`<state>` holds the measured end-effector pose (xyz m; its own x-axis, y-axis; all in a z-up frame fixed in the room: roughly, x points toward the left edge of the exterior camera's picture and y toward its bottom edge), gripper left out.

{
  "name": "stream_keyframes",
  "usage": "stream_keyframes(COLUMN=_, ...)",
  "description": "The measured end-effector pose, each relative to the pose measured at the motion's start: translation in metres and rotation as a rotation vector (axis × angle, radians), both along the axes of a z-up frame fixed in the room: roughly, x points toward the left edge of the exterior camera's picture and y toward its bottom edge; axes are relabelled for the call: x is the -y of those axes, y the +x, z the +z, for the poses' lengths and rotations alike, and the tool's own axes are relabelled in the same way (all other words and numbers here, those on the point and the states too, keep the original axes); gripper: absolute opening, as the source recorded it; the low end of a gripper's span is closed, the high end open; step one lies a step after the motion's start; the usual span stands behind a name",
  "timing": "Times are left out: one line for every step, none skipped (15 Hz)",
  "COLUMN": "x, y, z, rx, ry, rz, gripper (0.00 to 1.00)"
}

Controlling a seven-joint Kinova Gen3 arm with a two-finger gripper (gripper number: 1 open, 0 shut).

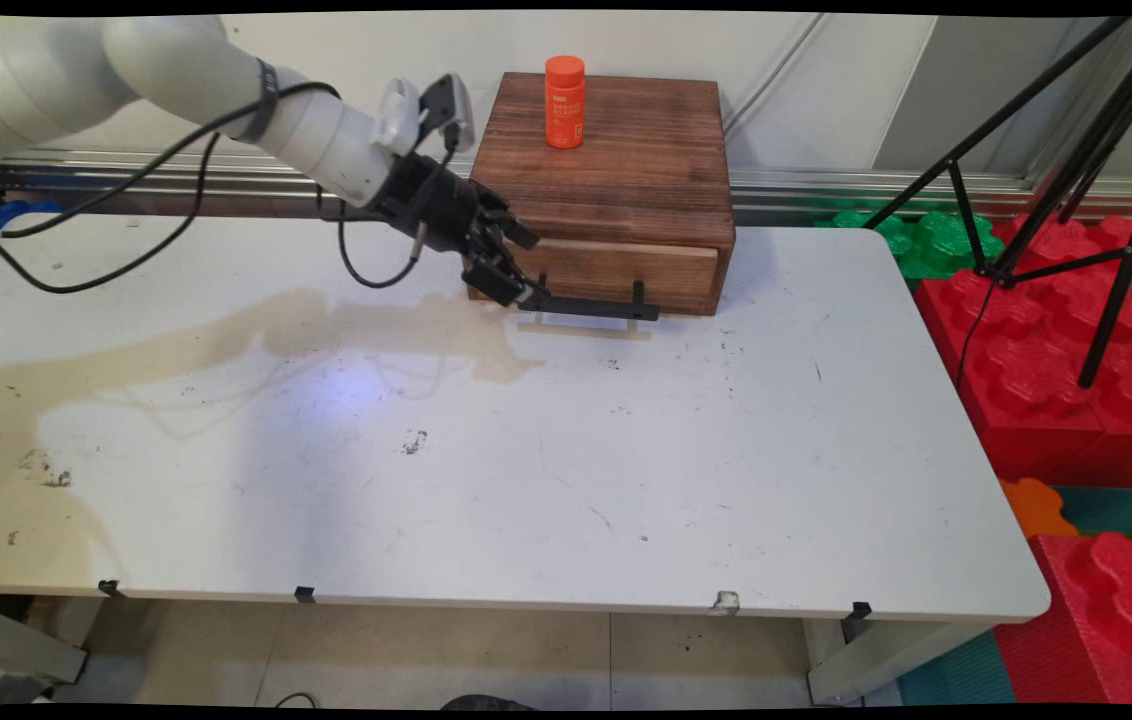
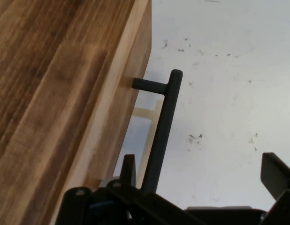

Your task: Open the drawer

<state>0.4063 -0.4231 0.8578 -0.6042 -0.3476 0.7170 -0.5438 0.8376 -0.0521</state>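
A dark wooden box (image 1: 616, 150) stands at the table's back middle, with a lighter drawer front (image 1: 616, 272) facing the near side. A black bar handle (image 1: 594, 306) sticks out from the drawer (image 2: 95, 140). My gripper (image 1: 518, 285) is at the handle's left end and is open. In the hand view the handle (image 2: 160, 136) runs up between my fingers, close to the left finger (image 2: 128, 166), which sits between the bar and the drawer front. The right finger (image 2: 275, 172) stands well clear of the bar. An orange bottle (image 1: 564, 101) stands upright on the box top.
My arm's brownish shadow (image 1: 226, 335) spreads over the white table (image 1: 566, 480) to the left of the box. A black tripod (image 1: 1076, 170) stands off the table's right side among red (image 1: 1046, 380) and green (image 1: 936, 240) foam blocks. The wall is right behind the box.
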Motion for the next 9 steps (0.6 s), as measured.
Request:
stream_keyframes(x=0.002, y=-0.002, z=-0.003, rx=0.004, ry=0.001, rz=-0.004, gripper=1.00)
stream_keyframes(x=0.005, y=-0.006, z=-0.007, rx=0.011, ry=0.004, rz=-0.010, gripper=1.00)
stream_keyframes(x=0.008, y=-0.009, z=-0.011, rx=0.017, ry=0.006, rz=-0.014, gripper=1.00)
stream_keyframes(x=0.012, y=-0.013, z=-0.015, rx=0.024, ry=0.009, rz=-0.018, gripper=1.00)
stream_keyframes(x=0.014, y=-0.016, z=-0.018, rx=0.029, ry=0.010, rz=-0.021, gripper=1.00)
stream_keyframes(x=0.018, y=-0.019, z=-0.021, rx=0.036, ry=0.011, rz=-0.025, gripper=1.00)
stream_keyframes(x=0.021, y=-0.022, z=-0.025, rx=0.042, ry=0.013, rz=-0.031, gripper=1.00)
stream_keyframes(x=0.023, y=-0.025, z=-0.028, rx=0.048, ry=0.014, rz=-0.036, gripper=1.00)
stream_keyframes(x=0.024, y=-0.027, z=-0.030, rx=0.052, ry=0.015, rz=-0.039, gripper=1.00)
